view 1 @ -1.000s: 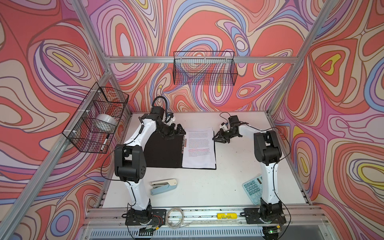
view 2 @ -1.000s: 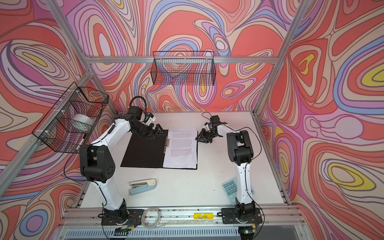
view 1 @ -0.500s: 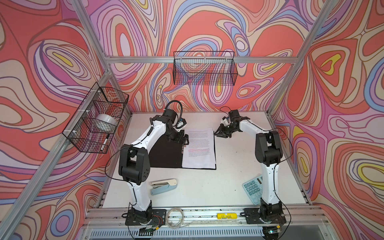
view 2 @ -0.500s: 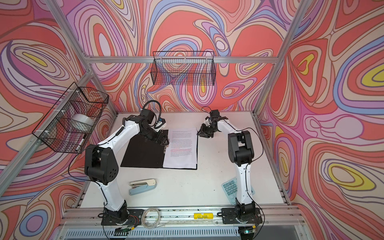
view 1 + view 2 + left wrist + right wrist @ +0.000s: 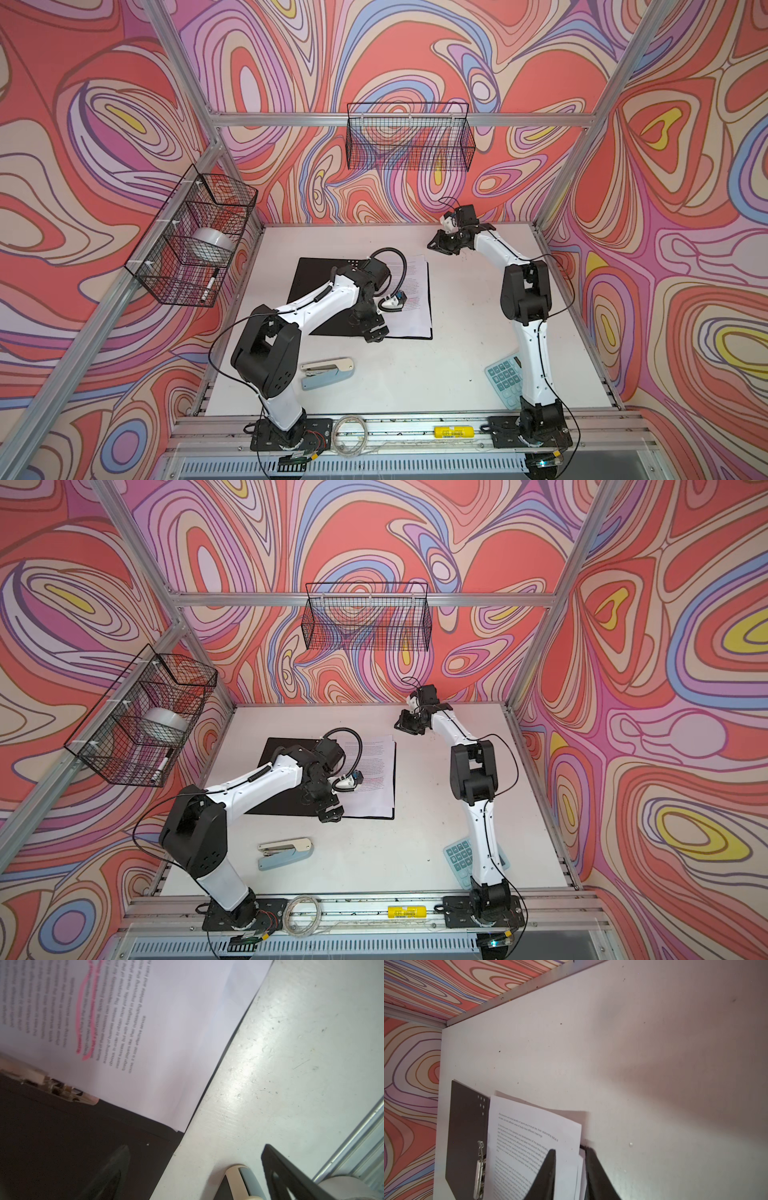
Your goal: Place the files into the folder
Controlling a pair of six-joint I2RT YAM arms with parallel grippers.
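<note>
got files point(image 5: 415, 291) laid flat in open folder point(image 5: 316, 286), hence hovering with left gripper point(image 5: 376, 332) wide open, right gripper point(image 5: 438, 247) barely open, both empty.

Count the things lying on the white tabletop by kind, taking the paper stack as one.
Folder: 1
Files, one stack: 1
Stapler: 1
Calculator: 1
Total: 4
</note>
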